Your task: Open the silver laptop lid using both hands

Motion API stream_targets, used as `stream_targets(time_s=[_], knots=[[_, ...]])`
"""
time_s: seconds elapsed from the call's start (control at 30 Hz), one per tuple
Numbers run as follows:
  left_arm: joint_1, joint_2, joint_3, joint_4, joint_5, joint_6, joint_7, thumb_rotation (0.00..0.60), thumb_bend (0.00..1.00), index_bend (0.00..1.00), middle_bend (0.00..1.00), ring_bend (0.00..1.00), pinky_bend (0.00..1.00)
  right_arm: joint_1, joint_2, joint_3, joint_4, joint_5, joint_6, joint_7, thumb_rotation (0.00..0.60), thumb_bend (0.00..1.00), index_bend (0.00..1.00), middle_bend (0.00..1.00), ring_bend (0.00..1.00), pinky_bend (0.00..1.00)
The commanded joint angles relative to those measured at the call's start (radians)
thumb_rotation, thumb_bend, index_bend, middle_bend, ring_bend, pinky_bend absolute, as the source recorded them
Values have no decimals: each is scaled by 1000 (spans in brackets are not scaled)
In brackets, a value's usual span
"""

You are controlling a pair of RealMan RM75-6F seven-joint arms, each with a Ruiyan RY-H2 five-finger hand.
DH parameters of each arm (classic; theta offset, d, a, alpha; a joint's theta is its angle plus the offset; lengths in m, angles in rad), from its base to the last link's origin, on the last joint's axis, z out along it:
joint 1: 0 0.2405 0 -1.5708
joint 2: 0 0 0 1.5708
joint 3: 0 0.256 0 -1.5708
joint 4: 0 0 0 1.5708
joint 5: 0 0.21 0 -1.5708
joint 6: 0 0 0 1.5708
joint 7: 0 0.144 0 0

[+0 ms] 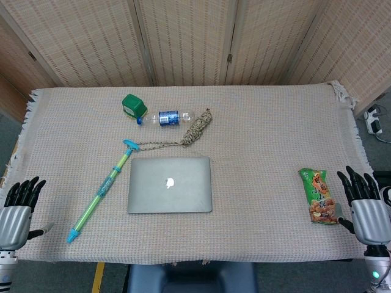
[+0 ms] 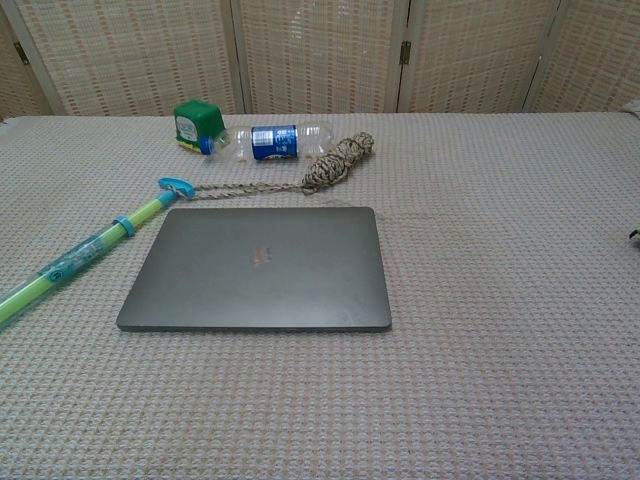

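— Nearest the robot, at the front edge, what shows?

— At the front corners, two hands, seen only from the head camera. The left hand (image 1: 18, 207) sits at the near left corner, over the edge of the woven cloth (image 1: 263, 134), fingers extended and slightly spread, holding nothing. The right hand (image 1: 365, 204) sits at the near right corner in the same pose, fingers apart and empty. Both are well apart from the laptop.

— And the laptop?

— The silver laptop (image 1: 170, 184) lies flat on the cloth, left of centre, lid fully closed, logo facing up. Neither hand touches it.

— What lies around it?

— Just beside the right hand, a green snack packet (image 1: 317, 195) lies flat on the cloth. Left of the laptop, a long green and blue water squirter (image 1: 101, 196) lies diagonally, its near end toward the front left and its blue handle near the laptop's far left corner.

— Further back?

— Behind the laptop, a braided rope (image 1: 197, 129) runs from the squirter's handle to a coiled bundle. Next to that bundle, a clear plastic bottle (image 1: 166, 118) with a blue label lies on its side, its cap end touching a small green container (image 1: 133, 105). Folding woven screens (image 1: 183, 36) stand behind the table.
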Motion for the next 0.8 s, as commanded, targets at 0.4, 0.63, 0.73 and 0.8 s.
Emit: stream_targets(time_s=[0.4,0.63,0.73,0.8], knots=[[-23,-23,-6,42,35,-1,-48,600,54,0,61,8,0,-15,-6,-1,7,-14,30,10,600,519,0,22,83,0],[-108,-25,-12,48,135,-46,-121,600,68,0,61,11,0,-9,0,0,7,-25,25,14,600,520,0,22,85,0],[-168,-35,-12,50,195,-88,-153,600,77,2,61,16,0,-6,5,3,2,-25,23,12,600,520,0,22,85,0],[-215,-54,-16,56,228,-124,-162,600,89,7,61,21,0,-2,8,4,-5,-25,16,9,600,520,0,22,84,0]])
